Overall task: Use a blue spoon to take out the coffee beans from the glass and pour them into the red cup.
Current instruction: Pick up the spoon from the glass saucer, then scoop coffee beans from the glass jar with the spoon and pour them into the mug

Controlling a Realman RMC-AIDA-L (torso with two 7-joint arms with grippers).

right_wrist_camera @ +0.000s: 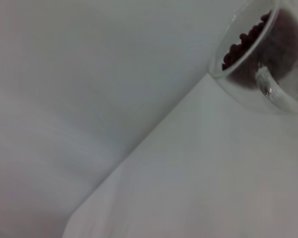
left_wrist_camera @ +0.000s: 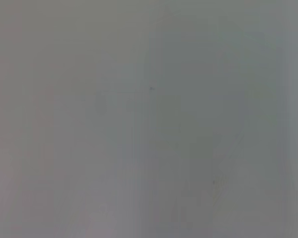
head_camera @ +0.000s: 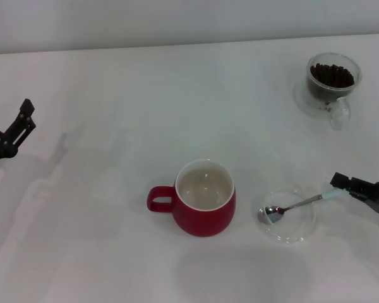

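Left gripper (head_camera: 18, 129) far left edge, fingers spread, idle. Red cup (head_camera: 204, 197) lower centre, inside bare. Blue spoon (head_camera: 297, 205) lower right, bowl in glass dish (head_camera: 289, 216); right gripper (head_camera: 345, 184) clenched on handle tip. Glass (head_camera: 331, 84) upper right, coffee beans (head_camera: 332, 75) untouched. No scoop done yet.

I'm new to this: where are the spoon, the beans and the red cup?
blue spoon (head_camera: 276, 213), head view, metal bowl.
coffee beans (head_camera: 332, 75), head view, heap's middle.
red cup (head_camera: 205, 220), head view, front wall.

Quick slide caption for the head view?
Right gripper at blue spoon handle; red cup empty.
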